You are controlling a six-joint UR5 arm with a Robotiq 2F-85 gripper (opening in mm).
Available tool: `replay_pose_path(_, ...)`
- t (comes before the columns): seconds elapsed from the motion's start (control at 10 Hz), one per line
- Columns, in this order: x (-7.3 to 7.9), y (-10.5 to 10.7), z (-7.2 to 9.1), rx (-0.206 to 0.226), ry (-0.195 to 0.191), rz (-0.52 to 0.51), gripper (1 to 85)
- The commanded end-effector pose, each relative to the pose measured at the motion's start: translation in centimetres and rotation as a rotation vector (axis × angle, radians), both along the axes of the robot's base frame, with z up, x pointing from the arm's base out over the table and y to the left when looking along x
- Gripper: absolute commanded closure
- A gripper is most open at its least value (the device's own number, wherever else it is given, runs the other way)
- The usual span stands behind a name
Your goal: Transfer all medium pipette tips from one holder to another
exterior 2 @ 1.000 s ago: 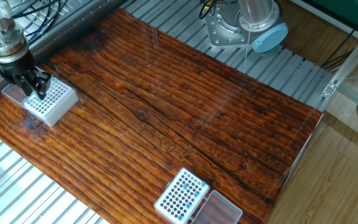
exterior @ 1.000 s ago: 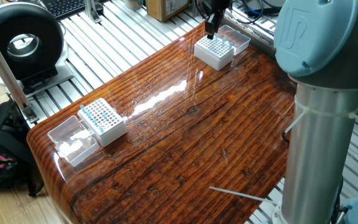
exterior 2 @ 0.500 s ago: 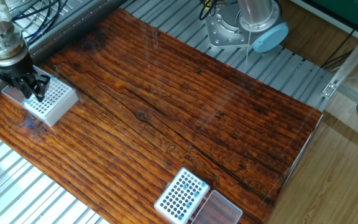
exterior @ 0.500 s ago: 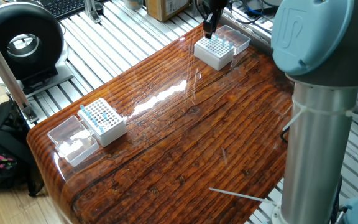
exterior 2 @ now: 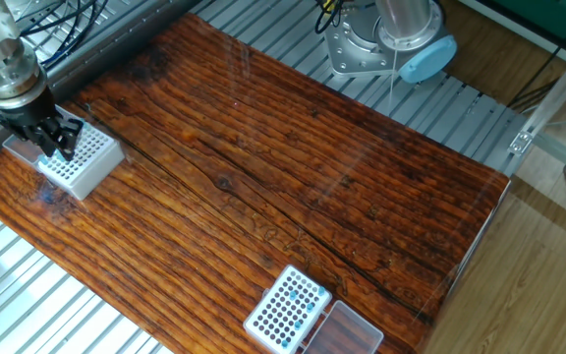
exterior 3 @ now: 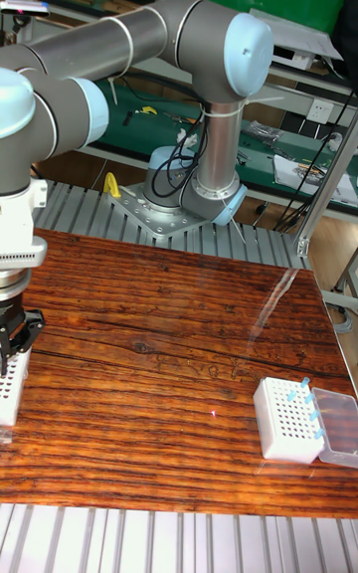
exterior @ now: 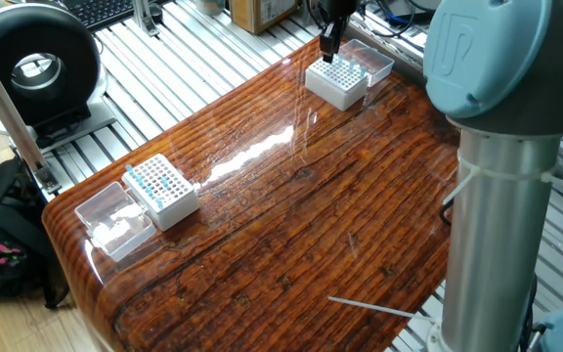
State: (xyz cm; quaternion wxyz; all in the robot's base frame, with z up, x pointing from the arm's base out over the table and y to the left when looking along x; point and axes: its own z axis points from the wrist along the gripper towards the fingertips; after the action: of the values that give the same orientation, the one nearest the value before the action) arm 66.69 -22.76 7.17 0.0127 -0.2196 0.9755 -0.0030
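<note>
Two white grid holders stand at opposite ends of the wooden table. The far holder [exterior: 337, 83] [exterior 2: 79, 159] carries a few medium pipette tips [exterior: 346, 66] with light blue tops. The near holder [exterior: 162, 188] [exterior 2: 286, 307] [exterior 3: 288, 420] holds several more tips [exterior: 153, 178] [exterior 2: 297, 294] [exterior 3: 310, 406]. My gripper [exterior: 328, 43] [exterior 2: 57, 149] [exterior 3: 10, 352] hangs just above the far holder's back edge, fingers pointing down. The fingers stand partly open; the frames are too small to tell whether a tip is between them.
A clear lid lies beside each holder [exterior: 115, 221] [exterior: 370, 59] [exterior 2: 348, 332]. My arm's grey column [exterior: 501, 205] rises beside the middle of the table's long right side. A black round device [exterior: 33, 63] and a black bag [exterior: 2, 240] sit off the left side, beyond aluminium rails.
The gripper has shifted only very slightly over the far holder. Both holders and lids stay where they were.
</note>
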Motion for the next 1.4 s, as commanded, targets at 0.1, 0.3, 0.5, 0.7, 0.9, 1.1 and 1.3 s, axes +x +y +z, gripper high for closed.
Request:
replay_pose_path(0.1, 0.42, -0.3, -0.11, -0.011, -0.01, 0.0, 55.3)
replay_pose_path(0.3, 0.4, -0.28, -0.26, -0.009, -0.01, 0.0, 56.0)
replay_pose_path(0.5, 0.46, -0.28, -0.48, -0.009, -0.011, 0.0, 56.7)
replay_pose_path(0.7, 0.48, -0.29, -0.49, -0.009, -0.013, 0.0, 59.0)
replay_pose_path(0.9, 0.45, -0.35, -0.5, -0.011, -0.013, 0.0, 62.0)
replay_pose_path(1.1, 0.46, -0.35, -0.52, -0.01, -0.013, -0.001, 66.3)
replay_pose_path(1.3, 0.46, -0.38, -0.51, -0.012, -0.013, -0.004, 71.0)
